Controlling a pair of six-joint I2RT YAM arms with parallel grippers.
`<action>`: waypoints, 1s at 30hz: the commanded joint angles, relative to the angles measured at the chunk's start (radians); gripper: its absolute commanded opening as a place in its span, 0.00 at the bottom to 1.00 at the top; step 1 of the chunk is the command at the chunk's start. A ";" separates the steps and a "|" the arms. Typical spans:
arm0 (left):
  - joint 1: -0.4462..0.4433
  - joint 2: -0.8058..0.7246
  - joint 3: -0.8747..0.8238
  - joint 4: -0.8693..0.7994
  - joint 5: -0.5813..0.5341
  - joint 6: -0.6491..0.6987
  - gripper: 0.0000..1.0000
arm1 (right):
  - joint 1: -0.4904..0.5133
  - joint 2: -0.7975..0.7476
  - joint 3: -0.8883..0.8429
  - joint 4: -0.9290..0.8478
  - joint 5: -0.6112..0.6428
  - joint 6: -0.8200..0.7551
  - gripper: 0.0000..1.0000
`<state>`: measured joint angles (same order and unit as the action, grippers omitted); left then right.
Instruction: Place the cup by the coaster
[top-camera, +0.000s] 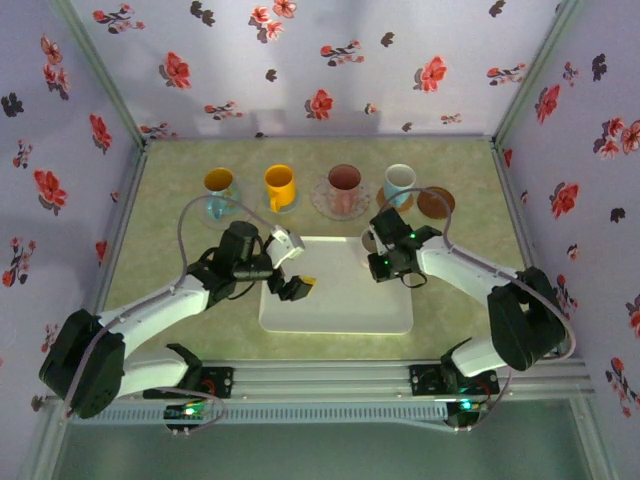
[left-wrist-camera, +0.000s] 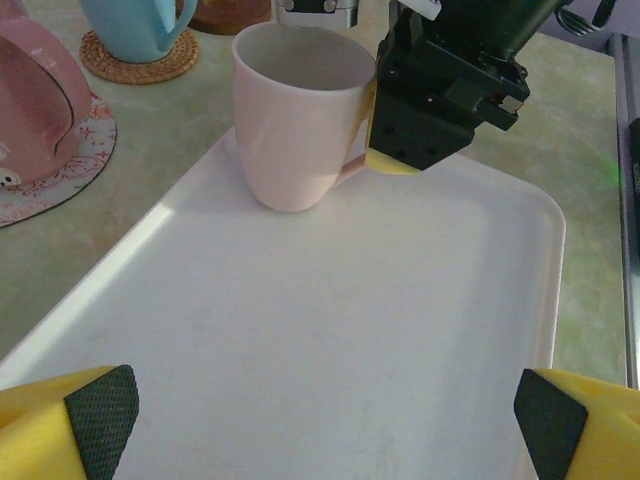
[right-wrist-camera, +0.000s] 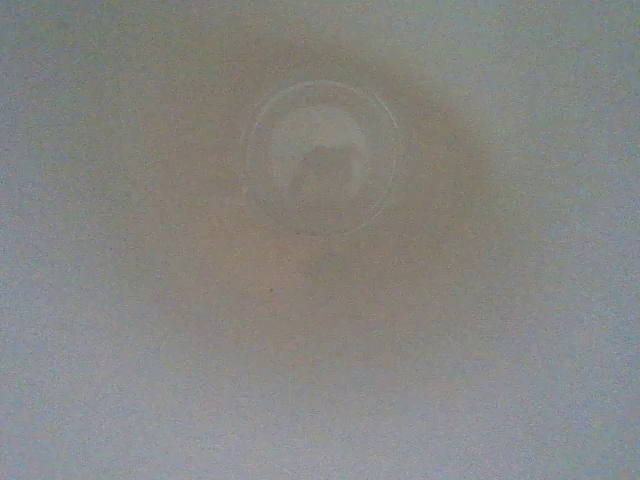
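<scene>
A pale pink cup (left-wrist-camera: 295, 115) stands upright on the far corner of the white tray (left-wrist-camera: 300, 340). My right gripper (top-camera: 383, 252) sits right over it, its black body against the handle side. One yellow finger (left-wrist-camera: 372, 120) lies along the cup's outer wall; the other finger is hidden, so the grip cannot be read. The right wrist view looks blurrily into the cup's pale inside (right-wrist-camera: 320, 160). An empty brown coaster (top-camera: 436, 202) lies at the back right. My left gripper (top-camera: 295, 285) hovers over the tray's left part, open, with nothing between its pads (left-wrist-camera: 100, 415).
Along the back stand a light blue cup with an orange inside (top-camera: 219, 182), a yellow cup (top-camera: 280, 186), a pink cup on a floral saucer (top-camera: 344, 180) and a light blue cup (top-camera: 400, 180) on a wicker coaster (left-wrist-camera: 140, 62). Floral walls enclose the table.
</scene>
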<state>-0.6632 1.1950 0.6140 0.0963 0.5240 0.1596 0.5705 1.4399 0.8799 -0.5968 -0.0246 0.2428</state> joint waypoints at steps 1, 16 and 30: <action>-0.007 0.000 0.053 0.017 -0.004 -0.005 1.00 | 0.009 -0.059 0.006 0.005 0.027 -0.006 0.00; -0.012 -0.008 0.190 0.003 -0.013 0.001 1.00 | -0.013 -0.177 0.178 -0.115 0.000 -0.026 0.00; -0.013 0.098 0.322 0.098 0.001 0.031 1.00 | -0.161 -0.187 0.368 -0.276 -0.004 -0.112 0.00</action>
<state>-0.6689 1.2636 0.8997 0.1322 0.5171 0.1673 0.4313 1.2732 1.1728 -0.8394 -0.0292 0.1738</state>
